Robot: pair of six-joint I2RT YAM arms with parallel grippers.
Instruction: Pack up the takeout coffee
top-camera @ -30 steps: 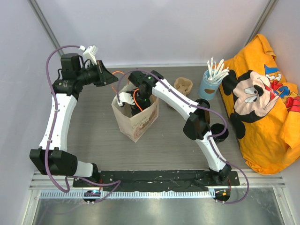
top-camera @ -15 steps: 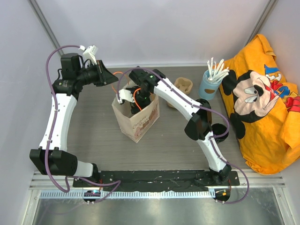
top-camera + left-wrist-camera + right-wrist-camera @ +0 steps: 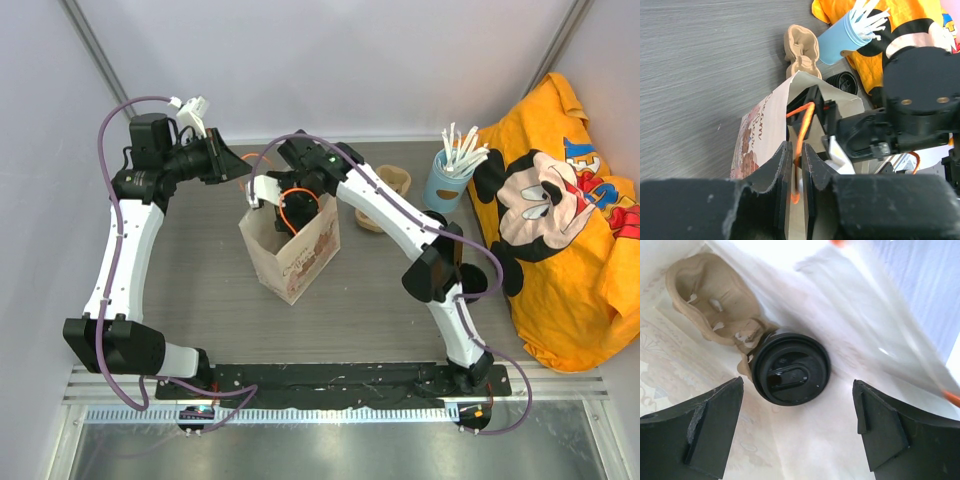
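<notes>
I think I am at the end of the putting-in step. My right pincer (image 3: 796, 390) is wide apart and holds nothing. The takeout coffee (image 3: 790, 372), a black cup with its lid on, sits right under it, down at the bottom of the paper bag (image 3: 295, 262). The cup stands in one well of the cardboard carrier (image 3: 705, 295), and the rest of the carrier lies past the cup on that pincer's left-finger side. My left pincer (image 3: 796, 167) is pinched together on the bag's orange handle. The orange handle (image 3: 802, 117) runs between its fingers, so the bag's mouth is held up.

Next, I guess my right pincer must go straight up and out without catching the paper or the handle. Then my left pincer can let go.

The bag has curly brown writing on its side, but I cannot read it. The orange cloth (image 3: 560, 230), well away from both pincers, shows Mickey Mouse.
</notes>
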